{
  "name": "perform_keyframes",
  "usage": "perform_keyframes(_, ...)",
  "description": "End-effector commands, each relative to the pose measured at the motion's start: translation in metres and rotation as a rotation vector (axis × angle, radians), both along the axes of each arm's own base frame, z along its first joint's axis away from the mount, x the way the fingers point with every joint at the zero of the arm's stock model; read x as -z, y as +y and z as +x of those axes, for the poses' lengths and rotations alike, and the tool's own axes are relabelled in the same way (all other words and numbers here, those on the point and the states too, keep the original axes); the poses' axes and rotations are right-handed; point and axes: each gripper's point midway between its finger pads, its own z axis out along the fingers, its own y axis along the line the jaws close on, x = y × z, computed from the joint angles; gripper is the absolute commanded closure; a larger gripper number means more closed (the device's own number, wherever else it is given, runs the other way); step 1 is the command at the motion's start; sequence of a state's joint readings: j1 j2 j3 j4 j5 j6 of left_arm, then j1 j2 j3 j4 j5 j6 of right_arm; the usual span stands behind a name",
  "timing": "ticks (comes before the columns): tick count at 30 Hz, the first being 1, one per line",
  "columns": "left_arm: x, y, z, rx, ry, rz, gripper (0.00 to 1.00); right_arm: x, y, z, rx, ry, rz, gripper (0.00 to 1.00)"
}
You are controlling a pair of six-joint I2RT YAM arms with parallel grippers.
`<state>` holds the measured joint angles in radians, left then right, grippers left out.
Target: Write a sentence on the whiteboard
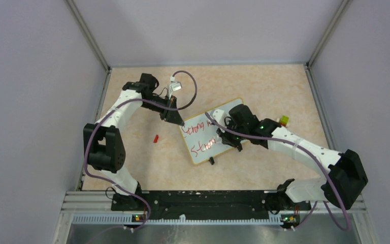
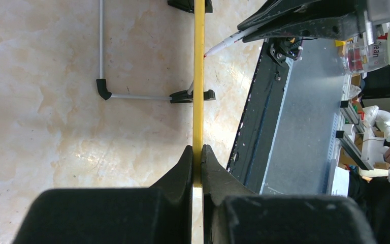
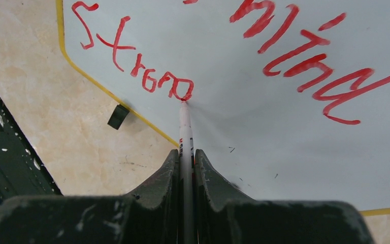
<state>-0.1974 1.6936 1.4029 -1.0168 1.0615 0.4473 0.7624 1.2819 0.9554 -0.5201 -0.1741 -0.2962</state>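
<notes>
– Grey walls are closing around a beige marbled tabletop [image 1: 264,91]. Where is the board lying?

– Near the middle, between the two arms. It is a flat white rectangular whiteboard with a thin yellow rim [image 1: 203,152], and it is sitting skewed to the table edges. One small black clip foot [image 1: 211,160] is showing on its near long edge.

– What is the left gripper [image 1: 179,122] doing?

– Its two black fingers are pinching the yellow rim of the board [image 2: 198,76]. In the left wrist view the rim is running straight into the narrow slot between them [image 2: 197,148].

– And the right gripper [image 1: 227,138]?

– It is pressing together on a thin white marker with a red tip [image 3: 185,132], which is passing between the fingers [image 3: 185,152]. The tip is touching the white surface [image 3: 244,127].

– Where is the writing?

– On the board's face. The red handwritten sentence [image 1: 195,125] is standing in two lines, and the right arm is covering part of it from above. In the right wrist view the lower line is reading "Strong" [image 3: 118,44], with the marker tip touching its last letter, and "mind" is showing from the line above.

– Anything else on the table?

– A small red piece [image 1: 155,138] is lying to the left of the board, apart from it.
</notes>
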Motion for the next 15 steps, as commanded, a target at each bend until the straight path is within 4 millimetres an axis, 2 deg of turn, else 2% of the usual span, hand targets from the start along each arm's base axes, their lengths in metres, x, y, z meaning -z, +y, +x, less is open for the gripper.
perform_keyframes(1, -0.004, -0.002, 0.006, 0.006, -0.036, -0.005, 1.00, 0.011, -0.010, -0.001, 0.002, -0.003, -0.024, 1.00)
perform_keyframes(6, -0.004, -0.002, 0.007, 0.007, -0.035, -0.006, 1.00, 0.025, -0.008, -0.012, -0.030, 0.021, -0.043, 1.00)
perform_keyframes(10, -0.003, -0.002, 0.007, 0.006, -0.033, -0.005, 1.00, 0.031, 0.003, -0.022, -0.076, 0.036, -0.047, 1.00)
perform_keyframes(15, -0.003, -0.001, 0.006, 0.006, -0.032, -0.001, 1.00, 0.012, 0.025, -0.022, -0.112, 0.031, 0.009, 1.00)
